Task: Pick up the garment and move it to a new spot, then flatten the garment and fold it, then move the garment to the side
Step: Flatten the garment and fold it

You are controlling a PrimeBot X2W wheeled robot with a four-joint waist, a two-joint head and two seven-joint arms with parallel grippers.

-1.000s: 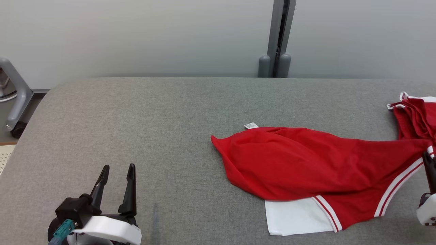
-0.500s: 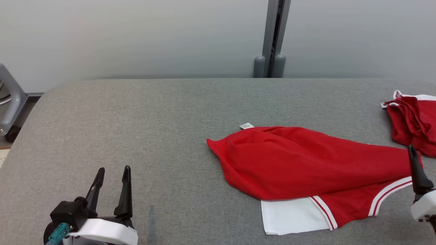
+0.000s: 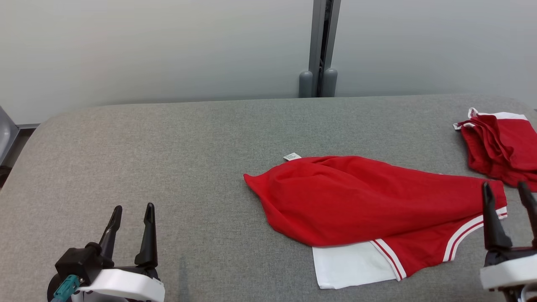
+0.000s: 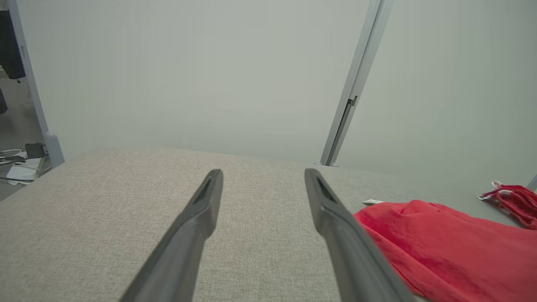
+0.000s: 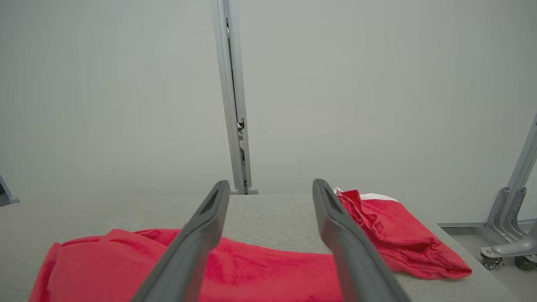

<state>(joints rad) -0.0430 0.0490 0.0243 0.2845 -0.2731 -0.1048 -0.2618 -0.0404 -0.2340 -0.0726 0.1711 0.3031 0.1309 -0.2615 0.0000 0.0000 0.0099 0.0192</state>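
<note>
My right gripper [image 3: 504, 185] stands by the near right corner of the grey surface [image 3: 168, 147]. Its fingers are spread wide around nothing, and the tips are just beside the striped end of the red garment [image 3: 356, 201]. The garment lies on the right half of the surface, bunched and doubled over, with a white panel poking toward the near edge and its label [image 3: 292, 157] toward the far edge. I judge it set down but not yet flattened. My left gripper [image 3: 134, 206], equally wide and empty, waits by the near left corner, well apart from the cloth. A second red piece [image 3: 499, 147] sits at the far right corner, apart from the garment.
</note>
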